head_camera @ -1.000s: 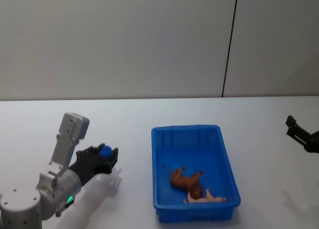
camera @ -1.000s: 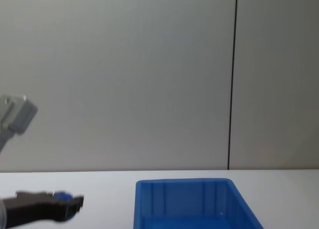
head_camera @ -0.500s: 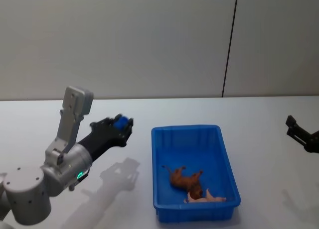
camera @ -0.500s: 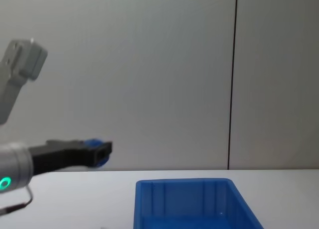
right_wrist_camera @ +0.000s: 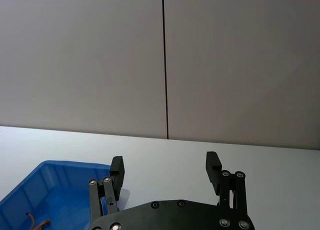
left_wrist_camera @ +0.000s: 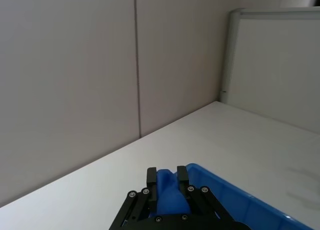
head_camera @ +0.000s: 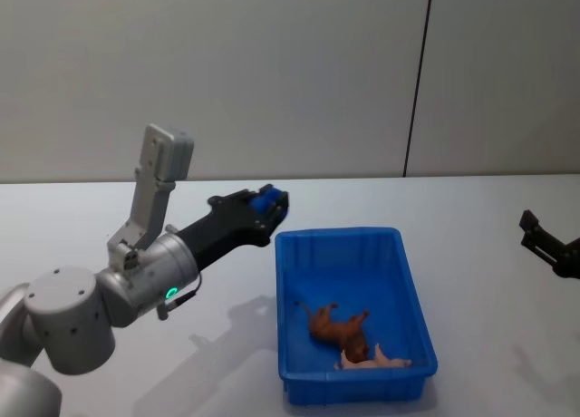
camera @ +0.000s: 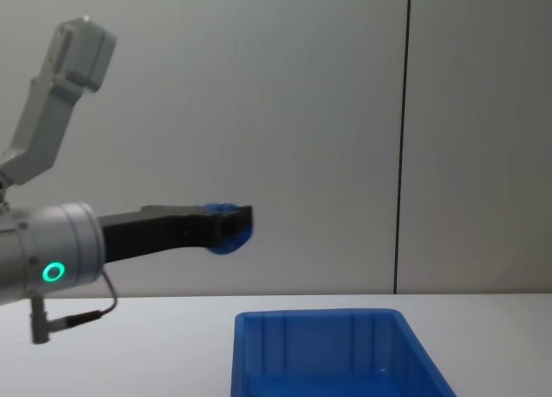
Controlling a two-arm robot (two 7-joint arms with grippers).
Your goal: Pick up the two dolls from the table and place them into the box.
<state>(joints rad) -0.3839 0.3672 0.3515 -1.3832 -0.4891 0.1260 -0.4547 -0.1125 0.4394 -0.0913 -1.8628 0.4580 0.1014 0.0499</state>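
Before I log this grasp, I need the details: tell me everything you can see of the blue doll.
The blue doll is small, dark blue, rounded and looks soft. It is pinched between the jaws of the left gripper, partly hidden by them, lifted well above the table, just short of the box rim. Nothing else touches it.

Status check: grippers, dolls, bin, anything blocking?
Left gripper shut on blue doll, raised near the bin's far left corner. Right gripper open, parked off to the right. Brown doll already in bin. Nothing in the way.
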